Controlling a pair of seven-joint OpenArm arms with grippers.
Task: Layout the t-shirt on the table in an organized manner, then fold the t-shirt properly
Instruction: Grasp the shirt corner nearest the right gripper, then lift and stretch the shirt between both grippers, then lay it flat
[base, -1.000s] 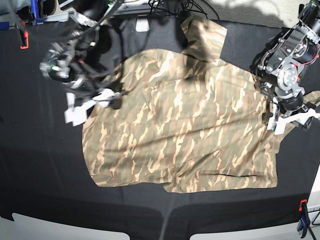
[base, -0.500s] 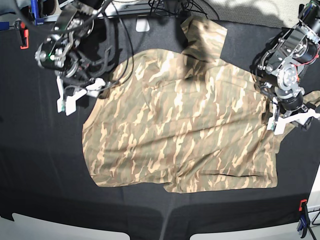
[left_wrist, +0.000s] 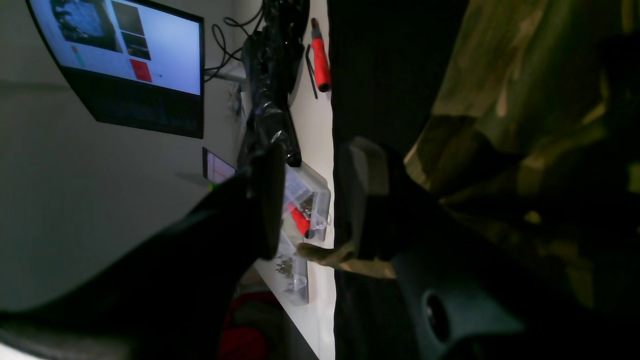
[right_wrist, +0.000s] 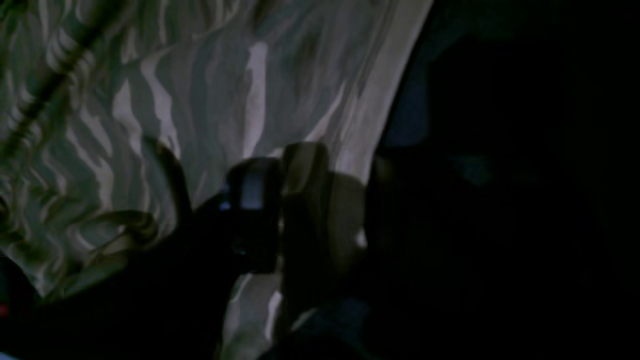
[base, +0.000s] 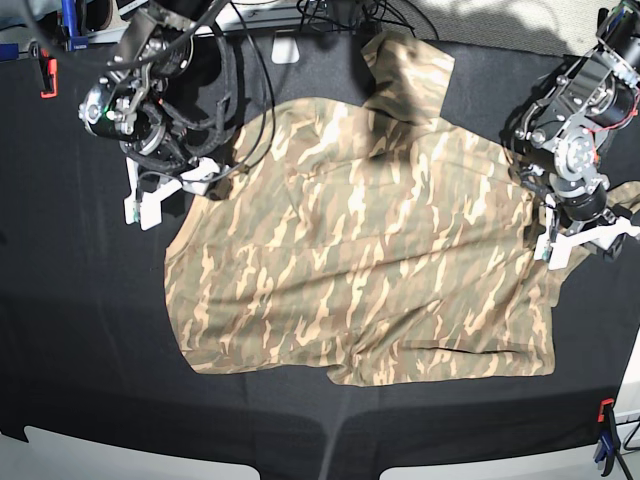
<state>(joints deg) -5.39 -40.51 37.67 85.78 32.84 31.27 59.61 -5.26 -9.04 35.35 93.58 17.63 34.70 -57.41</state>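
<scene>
The right gripper (base: 168, 190) has swung back down to the shirt's edge at about ten o'clock on the table (base: 80, 330). A second ago it was over the cloth there; half a second ago it had pulled off toward the bare black surface. Its jaws are narrowing, and in the wrist view they straddle the pale hem, but whether they have bitten yet I cannot tell. The left gripper (base: 585, 235) has not moved. It sits at three o'clock, jaws part open with nothing held between them. The t-shirt (base: 370, 260) lies spread but crumpled mid-table, one sleeve bunched at twelve o'clock. My reading: still laying out, folding not begun.
</scene>
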